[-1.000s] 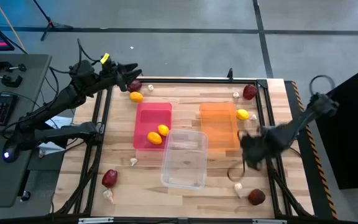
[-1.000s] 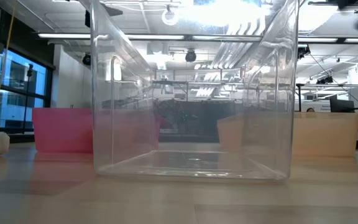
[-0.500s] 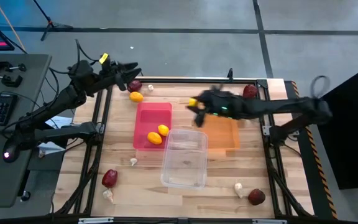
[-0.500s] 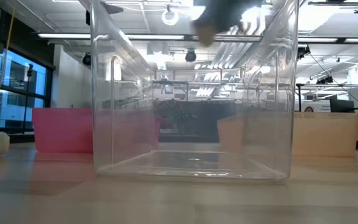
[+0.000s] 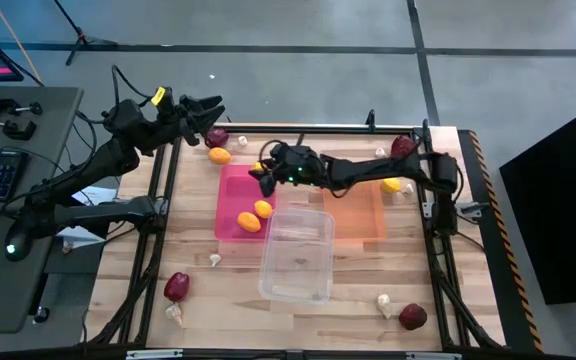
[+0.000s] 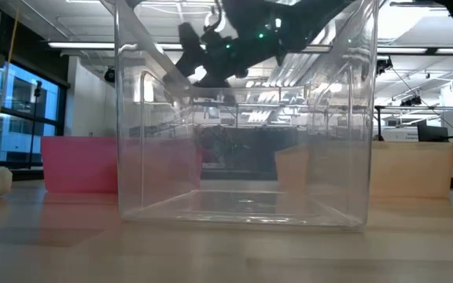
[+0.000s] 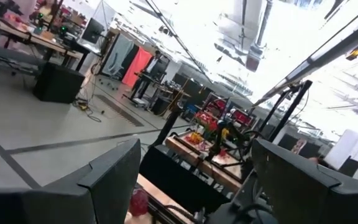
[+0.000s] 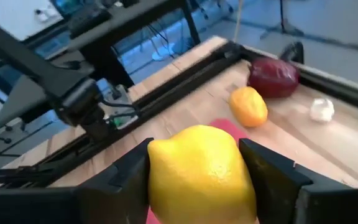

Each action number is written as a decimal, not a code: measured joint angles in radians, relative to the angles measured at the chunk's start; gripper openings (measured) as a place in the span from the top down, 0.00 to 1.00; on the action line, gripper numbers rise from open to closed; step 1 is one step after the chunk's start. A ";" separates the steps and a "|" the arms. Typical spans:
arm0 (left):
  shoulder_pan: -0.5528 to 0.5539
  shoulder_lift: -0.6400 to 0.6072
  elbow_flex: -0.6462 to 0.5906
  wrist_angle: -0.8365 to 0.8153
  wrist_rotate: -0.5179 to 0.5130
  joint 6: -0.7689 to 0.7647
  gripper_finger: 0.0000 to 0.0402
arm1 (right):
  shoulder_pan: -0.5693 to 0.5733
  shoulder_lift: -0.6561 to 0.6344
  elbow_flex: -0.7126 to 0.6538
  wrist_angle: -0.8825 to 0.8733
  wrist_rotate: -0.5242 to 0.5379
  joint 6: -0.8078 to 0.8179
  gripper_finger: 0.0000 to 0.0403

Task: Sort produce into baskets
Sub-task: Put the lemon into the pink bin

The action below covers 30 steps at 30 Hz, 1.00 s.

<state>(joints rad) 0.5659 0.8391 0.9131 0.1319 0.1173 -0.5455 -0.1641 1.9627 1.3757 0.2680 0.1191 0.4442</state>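
Observation:
My right gripper (image 5: pixel 260 172) is shut on a yellow lemon (image 8: pixel 201 171) above the far end of the pink bin (image 5: pixel 230 200), which holds two lemons (image 5: pixel 256 215). The gripper also shows high up in the low view (image 6: pixel 211 47). The orange bin (image 5: pixel 353 205) and the clear bin (image 5: pixel 296 255) stand beside the pink one. My left gripper (image 5: pixel 211 108) is open and empty above the table's far left corner, near a dark red beet (image 5: pixel 216 138) and a lemon (image 5: pixel 220 155) that lie on the table. My right gripper pinches the lemon by its two opposite sides (image 8: pixel 157 177) between its two fingers (image 8: pixel 120 183). The fingers reach in from the table's right side, about level. The lemon is lifted clear, above the pink bin's far end.
Loose on the table: a lemon (image 5: pixel 390 184) and a beet (image 5: pixel 401 147) at the far right, a beet (image 5: pixel 176 287) near left, a beet (image 5: pixel 412 316) near right, and garlic bulbs (image 5: pixel 215 260), (image 5: pixel 384 300), (image 5: pixel 175 313). A black frame (image 5: pixel 298 130) rims the table.
My right gripper has swung from the table's right side, near the orange bin's near end, toward the far left across the orange bin. It now stands over the pink bin's far end, carrying the lemon clear of the table.

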 joint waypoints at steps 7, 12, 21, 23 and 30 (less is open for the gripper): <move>0.000 0.000 0.000 0.001 0.000 -0.001 0.26 | 0.000 0.043 0.037 -0.023 0.000 0.033 0.48; 0.000 0.000 0.000 0.000 0.000 0.006 0.26 | -0.005 0.045 0.039 -0.039 0.000 0.036 0.46; 0.000 0.000 0.000 -0.001 -0.001 0.026 0.26 | -0.046 0.045 0.039 -0.016 -0.029 0.136 0.10; 0.001 0.000 0.000 -0.002 -0.001 0.026 0.26 | -0.064 0.037 0.039 -0.016 -0.073 0.157 0.04; 0.001 0.004 -0.001 -0.014 -0.017 0.033 0.26 | -0.170 -0.088 0.039 -0.037 -0.329 0.155 0.05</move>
<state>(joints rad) 0.5667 0.8429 0.9123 0.1177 0.1005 -0.5121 -0.3337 1.8751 1.4147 0.2309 -0.2095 0.5991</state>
